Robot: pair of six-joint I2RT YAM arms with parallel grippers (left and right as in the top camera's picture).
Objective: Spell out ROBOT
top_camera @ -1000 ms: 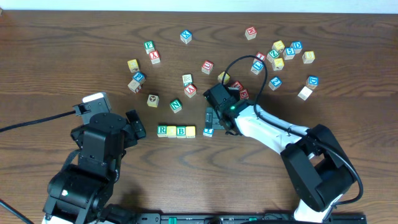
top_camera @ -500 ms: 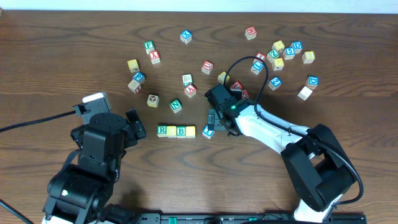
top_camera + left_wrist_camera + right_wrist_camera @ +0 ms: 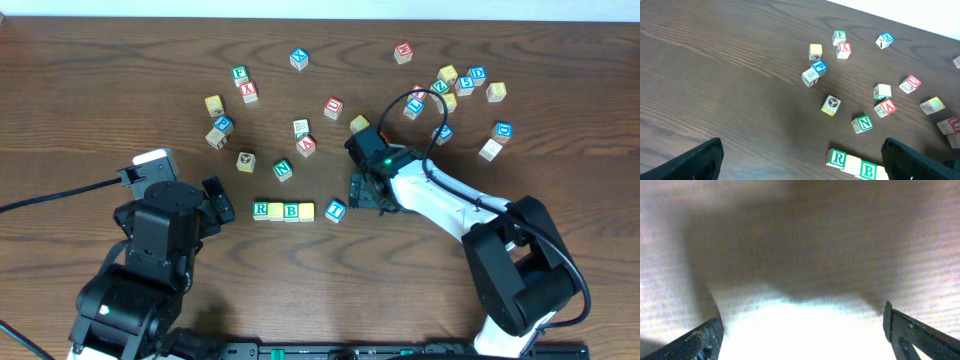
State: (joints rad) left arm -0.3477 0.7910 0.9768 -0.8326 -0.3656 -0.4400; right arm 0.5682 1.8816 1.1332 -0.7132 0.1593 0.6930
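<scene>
Left pincer (image 3: 215, 200): jaws spread wide, holding nothing. Its wrist view shows only the finger (image 3: 695, 162) ends, cut off at the bottom corners.
Right pincer (image 3: 362, 190): jaws wide, nothing gripped. Its wrist view is blurred and glared white, with the table (image 3: 840, 240) grain barely legible.
Row of cubes (image 3: 283, 210): lies between the pincers, nearer the left one. Four cubes touch: R cube (image 3: 261, 209), first yellow cube (image 3: 276, 210), B cube (image 3: 291, 211), second yellow cube (image 3: 306, 211). The long axis runs left to right and the letters read upright from the robot's side. The left wrist view cuts the row off past B.
Blue-lettered cube (image 3: 336, 210): just left of the right pincer, a small gap from the row's right end, turned askew. The letter is too small to read.
N cube (image 3: 283, 170): beyond the row, apart from it.
Loose cubes (image 3: 445, 85): scattered farther out, beyond both pincers. Many letters are unreadable.
</scene>
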